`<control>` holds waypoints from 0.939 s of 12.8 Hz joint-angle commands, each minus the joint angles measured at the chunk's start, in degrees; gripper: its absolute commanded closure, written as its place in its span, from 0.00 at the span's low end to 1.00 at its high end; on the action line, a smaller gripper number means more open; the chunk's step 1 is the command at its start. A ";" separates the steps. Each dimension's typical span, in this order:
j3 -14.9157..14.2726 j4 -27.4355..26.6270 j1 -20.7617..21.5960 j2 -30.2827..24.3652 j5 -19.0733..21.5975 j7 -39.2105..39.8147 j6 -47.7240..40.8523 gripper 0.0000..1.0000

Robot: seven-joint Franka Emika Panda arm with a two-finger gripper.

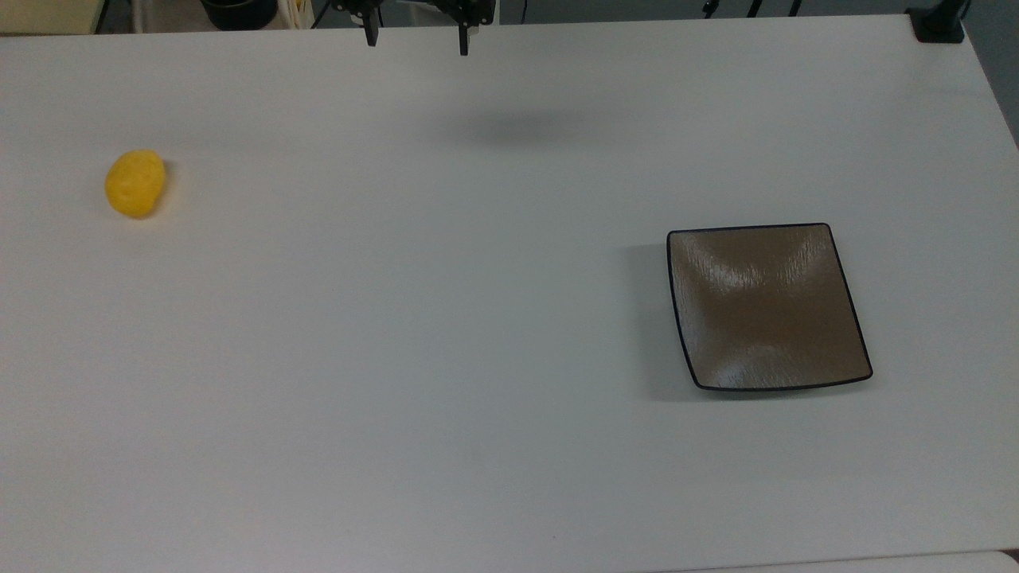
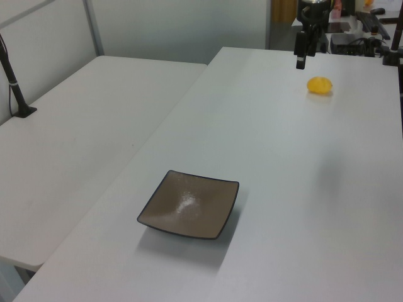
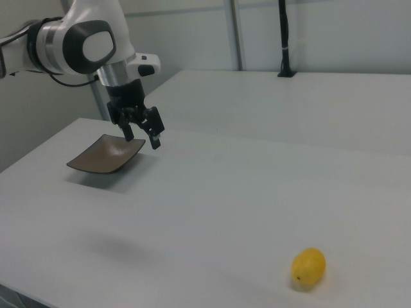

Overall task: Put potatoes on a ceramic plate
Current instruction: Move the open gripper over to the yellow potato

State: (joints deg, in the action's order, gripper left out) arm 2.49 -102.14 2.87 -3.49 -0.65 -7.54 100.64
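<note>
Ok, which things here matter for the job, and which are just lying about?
For the job: potato, plate, gripper, open and high above the table.
Lying about: black clamp post on the neighbouring table; dark pot beyond the far edge.

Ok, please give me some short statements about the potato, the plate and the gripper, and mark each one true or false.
1. The yellow potato lies on the ceramic plate. False: it lies on the white table, far from the plate.
2. The plate is square, brown, with a thin black rim. True.
3. The gripper is shut on the potato. False: its fingers are open and hold nothing.
4. In the top view, the potato is to the left and the plate to the right. True.
5. The gripper hangs above the table, touching neither object. True.
</note>
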 commanded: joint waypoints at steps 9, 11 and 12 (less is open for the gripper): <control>0.85 -1.04 -1.99 0.67 -0.58 2.26 1.75 0.00; 0.59 -1.13 -2.95 0.76 -1.28 4.54 2.19 0.00; 0.16 -1.22 -3.31 0.76 -2.42 6.29 2.89 0.00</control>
State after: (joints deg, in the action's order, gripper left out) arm 2.85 -102.28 1.04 -2.17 -1.19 -5.16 100.96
